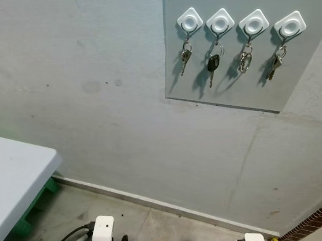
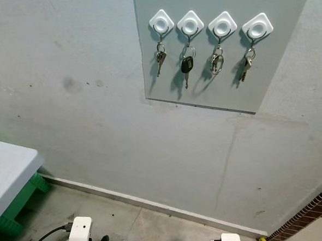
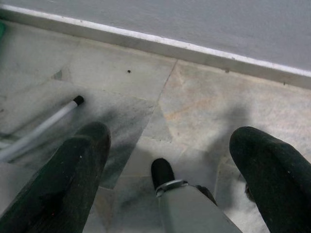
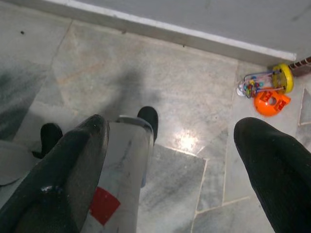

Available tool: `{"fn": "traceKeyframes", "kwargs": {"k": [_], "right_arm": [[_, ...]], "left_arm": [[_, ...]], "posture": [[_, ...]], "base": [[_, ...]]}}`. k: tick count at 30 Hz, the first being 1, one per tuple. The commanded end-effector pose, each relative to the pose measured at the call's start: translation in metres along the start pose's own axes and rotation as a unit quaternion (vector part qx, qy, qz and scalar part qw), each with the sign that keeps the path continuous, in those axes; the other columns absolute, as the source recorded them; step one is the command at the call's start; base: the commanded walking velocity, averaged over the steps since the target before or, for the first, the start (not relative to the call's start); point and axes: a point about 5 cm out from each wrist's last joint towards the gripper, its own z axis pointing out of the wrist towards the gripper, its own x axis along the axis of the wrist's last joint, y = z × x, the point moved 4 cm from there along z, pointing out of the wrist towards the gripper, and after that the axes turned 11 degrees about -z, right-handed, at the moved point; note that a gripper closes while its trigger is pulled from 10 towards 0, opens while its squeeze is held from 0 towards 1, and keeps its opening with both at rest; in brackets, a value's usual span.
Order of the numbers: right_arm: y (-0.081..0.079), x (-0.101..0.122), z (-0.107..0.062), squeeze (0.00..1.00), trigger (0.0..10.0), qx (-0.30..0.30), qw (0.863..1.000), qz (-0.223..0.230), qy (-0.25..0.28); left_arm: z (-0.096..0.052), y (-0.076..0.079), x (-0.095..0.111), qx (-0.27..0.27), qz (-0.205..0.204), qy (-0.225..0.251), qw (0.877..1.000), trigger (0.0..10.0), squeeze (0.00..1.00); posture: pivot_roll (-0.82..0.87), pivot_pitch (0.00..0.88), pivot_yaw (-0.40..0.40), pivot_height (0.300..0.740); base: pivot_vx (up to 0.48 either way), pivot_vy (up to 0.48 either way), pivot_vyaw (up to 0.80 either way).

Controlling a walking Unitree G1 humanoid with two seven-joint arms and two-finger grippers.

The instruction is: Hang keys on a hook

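Hanging low by the floor, the left pincer (image 3: 165, 145) and right pincer (image 4: 170, 145) are both spread and hold nothing. Four keys (image 1: 213, 64) already hang lengthwise downward from white hooks (image 1: 220, 22) on the wall panel (image 1: 305, 62), high above and forward-right, nearer the right arm.

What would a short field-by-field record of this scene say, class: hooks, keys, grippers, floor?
hooks: four white hooks in a row on a grey wall panel
keys: one set per hook; second from left is a black-headed key
left gripper: open, low over the floor
right gripper: open, low over the floor
floor: colourful toy by the skirting
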Motion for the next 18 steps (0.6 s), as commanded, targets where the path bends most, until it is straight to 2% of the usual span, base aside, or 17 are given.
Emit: {"fn": "traceKeyframes", "kwargs": {"k": [1,9,17,18], "right_arm": [[-0.002,-0.0042,-0.0004,0.0,10.0,0.001,1.0,0.001,-0.011],[-0.0031,-0.0038,0.0002,0.0,10.0,0.002,1.0,-0.007,-0.015],[-0.0048,-0.0078,-0.0004,0.0,10.0,0.002,1.0,-0.008,-0.024],[-0.0052,-0.0088,-0.0005,0.0,10.0,0.002,1.0,-0.008,-0.026]], "left_arm": [[0.0012,-0.0015,0.0056,0.006,0.002,0.004,1.0,10.0,0.0],[0.0025,0.0025,0.0087,0.001,0.003,0.007,1.0,10.0,0.0],[0.0012,0.0027,0.0023,-0.003,0.014,-0.002,1.0,10.0,0.0],[0.001,0.0034,0.0012,-0.006,0.014,-0.003,1.0,10.0,0.0]], "posture": [[-0.05,0.0,0.03,0.74],[-0.05,0.0,0.026,0.74],[-0.05,0.0,0.026,0.74],[-0.05,0.0,0.026,0.74]], "base": [[0.0,0.0,-0.73],[0.0,0.0,-0.72],[0.0,0.0,-0.72],[0.0,-0.48,-0.71]]}}
